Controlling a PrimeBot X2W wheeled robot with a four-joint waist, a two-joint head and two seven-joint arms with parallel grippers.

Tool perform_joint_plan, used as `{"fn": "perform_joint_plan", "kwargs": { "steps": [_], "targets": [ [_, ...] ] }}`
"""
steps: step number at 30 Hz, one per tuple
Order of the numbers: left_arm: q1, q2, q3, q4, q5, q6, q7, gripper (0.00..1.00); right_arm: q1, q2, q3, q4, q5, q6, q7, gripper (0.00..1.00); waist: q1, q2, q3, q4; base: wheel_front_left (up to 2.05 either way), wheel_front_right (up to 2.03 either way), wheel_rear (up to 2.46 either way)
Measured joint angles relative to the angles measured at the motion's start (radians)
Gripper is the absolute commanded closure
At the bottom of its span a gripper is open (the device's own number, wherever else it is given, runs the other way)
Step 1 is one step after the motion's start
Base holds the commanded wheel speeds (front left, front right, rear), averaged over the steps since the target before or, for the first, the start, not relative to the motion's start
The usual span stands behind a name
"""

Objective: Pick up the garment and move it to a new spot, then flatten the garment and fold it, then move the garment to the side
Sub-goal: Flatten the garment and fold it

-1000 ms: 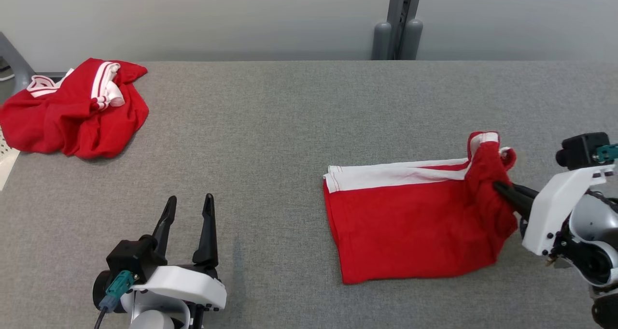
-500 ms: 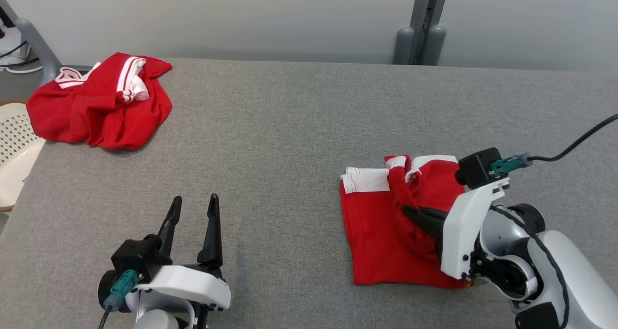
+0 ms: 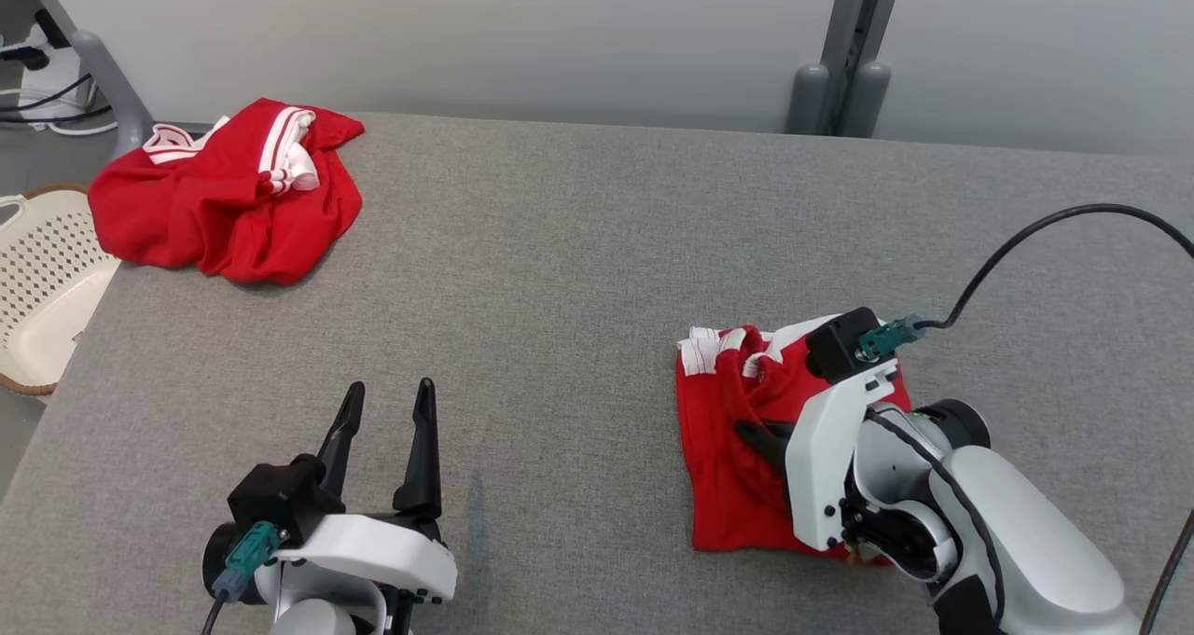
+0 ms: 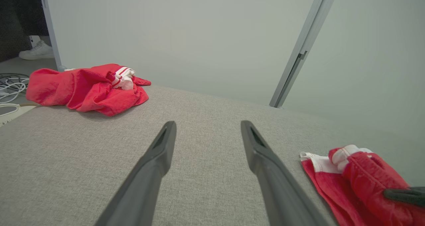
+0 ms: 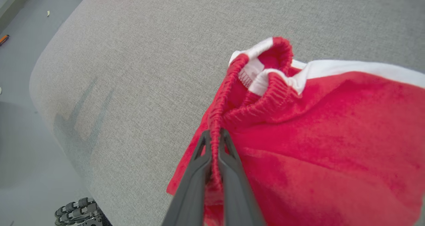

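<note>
The shorts (image 3: 723, 486), red with a white band, are lying partly folded on the near right of the table (image 3: 560, 271). Your right gripper (image 3: 751, 430) is pinching their gathered waistband edge between closed fingers and holding it raised over the flat cloth. Your left gripper (image 3: 387, 402) is hovering at the near left, fingers spread wide and gripping nothing, while a second red pile (image 3: 224, 197) is sitting at the far left corner beside a pale basket (image 3: 37, 281).

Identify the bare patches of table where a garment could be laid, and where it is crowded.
Free: the wide middle of the table, between the crumpled red garment far left and the folded garment; also the far right strip. Crowded: near right, where the right hand grips it.
</note>
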Motion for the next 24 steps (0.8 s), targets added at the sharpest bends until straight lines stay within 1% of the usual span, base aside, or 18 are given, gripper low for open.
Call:
{"fn": "perform_joint_plan", "kwargs": {
  "steps": [1,2,3,4,8,15,20,24],
  "targets": [
    [0.0,-0.001,0.0,0.0,0.0,0.0,0.0,0.0,-0.008,0.001,0.009,0.009,-0.01,0.0,-0.015,0.73,0.0,0.0,-0.001,0.0,0.0,0.0,0.0],
    [0.0,-0.001,0.001,0.001,0.0,0.0,0.0,0.0,-0.016,0.002,0.019,0.018,-0.015,0.0,-0.027,0.57,0.0,0.0,-0.002,0.0,0.0,0.0,0.0],
    [0.0,-0.002,0.0,0.002,0.0,0.0,0.0,0.0,-0.021,0.003,0.033,0.027,-0.019,0.0,-0.033,0.12,0.0,0.0,-0.003,0.0,0.0,0.0,0.0],
    [0.0,-0.002,0.001,0.003,0.0,-0.001,0.0,0.0,-0.021,0.006,0.04,0.033,-0.022,0.0,-0.051,0.0,0.0,0.0,-0.005,0.0,0.0,0.0,0.0],
    [0.003,-0.002,0.001,0.003,0.006,-0.002,0.0,0.0,-0.034,0.021,0.069,0.045,-0.023,0.0,-0.096,0.0,0.0,0.0,-0.011,-0.004,0.0,0.0,0.0],
    [0.007,-0.003,0.007,0.0,0.014,-0.002,0.0,0.0,-0.046,0.018,0.09,0.033,-0.03,0.0,-0.206,0.0,0.0,0.0,-0.011,-0.02,0.0,0.0,0.0],
    [0.007,-0.003,0.008,-0.006,0.02,-0.002,0.0,0.0,-0.063,0.002,0.05,0.018,-0.079,0.0,-0.354,0.0,0.0,0.0,-0.009,-0.036,0.0,0.0,0.0],
    [0.005,-0.003,0.01,-0.018,0.025,-0.001,0.0,0.0,-0.065,-0.005,-0.023,0.014,-0.139,0.0,-0.499,0.0,0.0,0.0,-0.011,-0.05,0.0,0.0,0.0]
  ]
}}
